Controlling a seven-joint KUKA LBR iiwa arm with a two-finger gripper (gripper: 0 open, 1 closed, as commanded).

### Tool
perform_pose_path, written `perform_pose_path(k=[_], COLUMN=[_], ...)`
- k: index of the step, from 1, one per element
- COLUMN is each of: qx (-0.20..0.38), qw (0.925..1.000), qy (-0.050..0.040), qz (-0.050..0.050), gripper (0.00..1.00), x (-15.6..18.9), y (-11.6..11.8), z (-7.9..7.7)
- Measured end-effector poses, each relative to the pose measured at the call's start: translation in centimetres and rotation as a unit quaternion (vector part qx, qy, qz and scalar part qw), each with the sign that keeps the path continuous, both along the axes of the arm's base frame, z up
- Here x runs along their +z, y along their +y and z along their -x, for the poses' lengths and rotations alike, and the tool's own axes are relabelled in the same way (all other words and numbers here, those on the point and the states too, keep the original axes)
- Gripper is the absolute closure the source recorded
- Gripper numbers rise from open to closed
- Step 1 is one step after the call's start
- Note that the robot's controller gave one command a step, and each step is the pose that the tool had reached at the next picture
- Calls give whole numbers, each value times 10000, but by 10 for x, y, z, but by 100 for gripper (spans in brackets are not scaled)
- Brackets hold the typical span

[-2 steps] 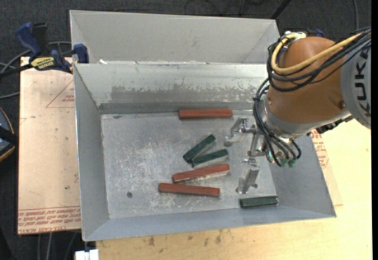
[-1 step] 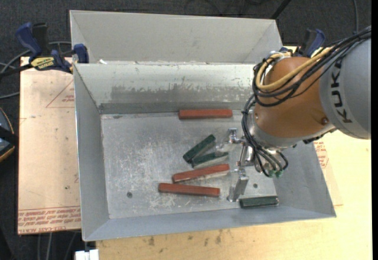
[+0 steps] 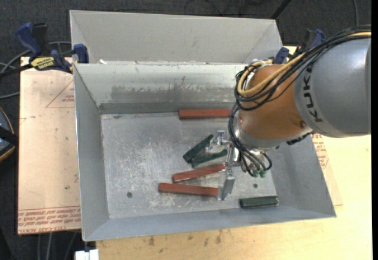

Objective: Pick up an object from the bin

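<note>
Two fingers (image 3: 226, 185) of the gripper (image 3: 223, 163) stand apart, we note; the end of a red stick (image 3: 198, 174) lies between them, a green piece (image 3: 198, 149) just left.

Bin (image 3: 136, 152) left open, brown sticks (image 3: 189, 189) right

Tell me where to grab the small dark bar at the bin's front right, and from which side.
Probably best: grip the dark bar at its middle, across its narrow width, coming straight down. It lies flat and alone on the bin floor, with bare metal along both long sides.
</note>
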State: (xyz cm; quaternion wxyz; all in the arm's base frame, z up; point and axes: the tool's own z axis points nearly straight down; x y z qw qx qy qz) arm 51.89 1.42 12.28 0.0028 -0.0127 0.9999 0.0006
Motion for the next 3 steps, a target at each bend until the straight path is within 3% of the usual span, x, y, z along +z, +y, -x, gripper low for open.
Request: perform_pose_path(k=[1, 2, 3], qx=[212, 212, -94], qw=[9997, 9997, 10000], qy=[-76, -76, 12], qz=[-1, -1, 1], gripper=[100, 100, 100], x=[-38, -38, 100], y=[3, 3, 7], z=[-30, -30, -28])
